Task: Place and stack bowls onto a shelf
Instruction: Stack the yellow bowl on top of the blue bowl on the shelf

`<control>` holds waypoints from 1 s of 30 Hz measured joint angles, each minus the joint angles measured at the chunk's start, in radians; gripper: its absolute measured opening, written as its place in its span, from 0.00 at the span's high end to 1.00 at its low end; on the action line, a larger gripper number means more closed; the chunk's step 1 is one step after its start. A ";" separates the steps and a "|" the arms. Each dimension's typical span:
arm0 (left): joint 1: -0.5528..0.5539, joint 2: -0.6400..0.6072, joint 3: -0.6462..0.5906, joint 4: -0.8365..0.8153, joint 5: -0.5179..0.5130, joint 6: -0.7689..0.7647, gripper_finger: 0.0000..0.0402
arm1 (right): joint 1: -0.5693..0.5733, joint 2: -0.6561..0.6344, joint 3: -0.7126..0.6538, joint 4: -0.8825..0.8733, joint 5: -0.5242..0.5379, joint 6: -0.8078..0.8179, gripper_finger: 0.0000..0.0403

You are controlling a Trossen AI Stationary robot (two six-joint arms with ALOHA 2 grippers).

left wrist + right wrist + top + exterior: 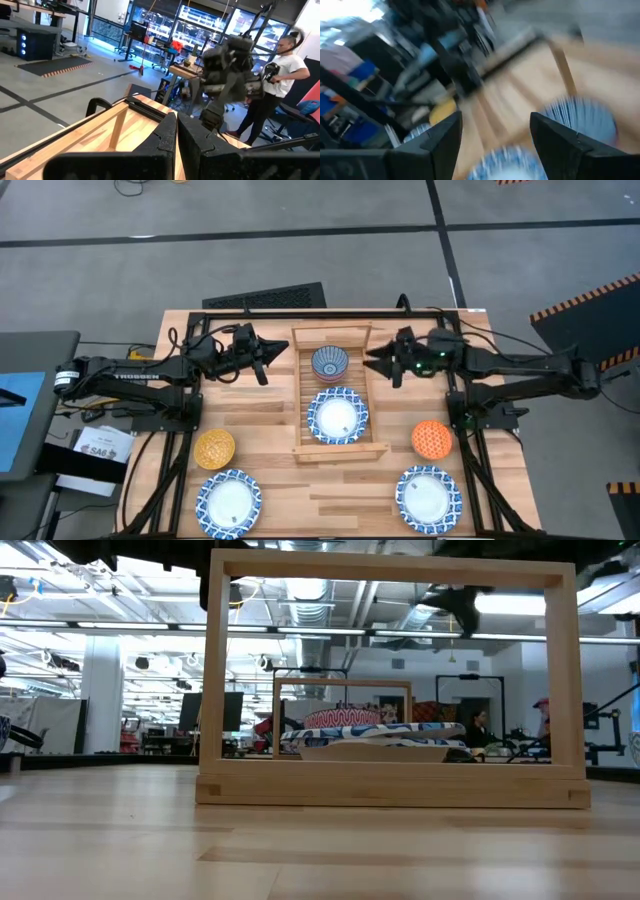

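Observation:
The light-wood shelf [300,395] lies mid-table. On its slats rest a deep blue bowl [330,364] toward the far end and a wide blue-and-white plate [337,416] nearer. The table carries a yellow bowl [215,448], an orange bowl [432,438] and two wide patterned plates [228,500] [429,494]. In the low view the blue bowl's red-patterned outside [340,718] shows behind the wide plate [375,735]. My left gripper [275,352] hovers shut beside the shelf's left rail. My right gripper [375,360] hovers open at the right rail, near the blue bowl [585,117].
A black frame [250,315] runs along the table's far edge. Bare planks lie between the near plates. A person [280,65] stands in the room beyond the table.

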State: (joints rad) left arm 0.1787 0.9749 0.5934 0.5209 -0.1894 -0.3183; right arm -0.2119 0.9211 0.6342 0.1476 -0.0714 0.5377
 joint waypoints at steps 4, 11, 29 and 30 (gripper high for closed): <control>0.000 0.000 0.000 0.000 0.000 0.000 1.00 | 0.000 0.000 0.000 0.110 0.018 -0.158 0.35; 0.000 0.000 0.000 0.000 0.000 0.001 1.00 | 0.000 0.000 0.000 0.122 0.022 -0.197 0.35; 0.000 0.000 0.087 -0.179 0.043 0.045 0.91 | 0.000 0.000 0.000 0.123 0.021 -0.178 0.35; -0.002 0.000 0.130 -0.269 0.064 0.060 0.87 | 0.000 0.000 0.000 0.122 0.021 -0.170 0.35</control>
State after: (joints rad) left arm 0.1768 0.9752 0.7238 0.2517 -0.1255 -0.2579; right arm -0.2119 0.9215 0.6343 0.2699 -0.0505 0.3673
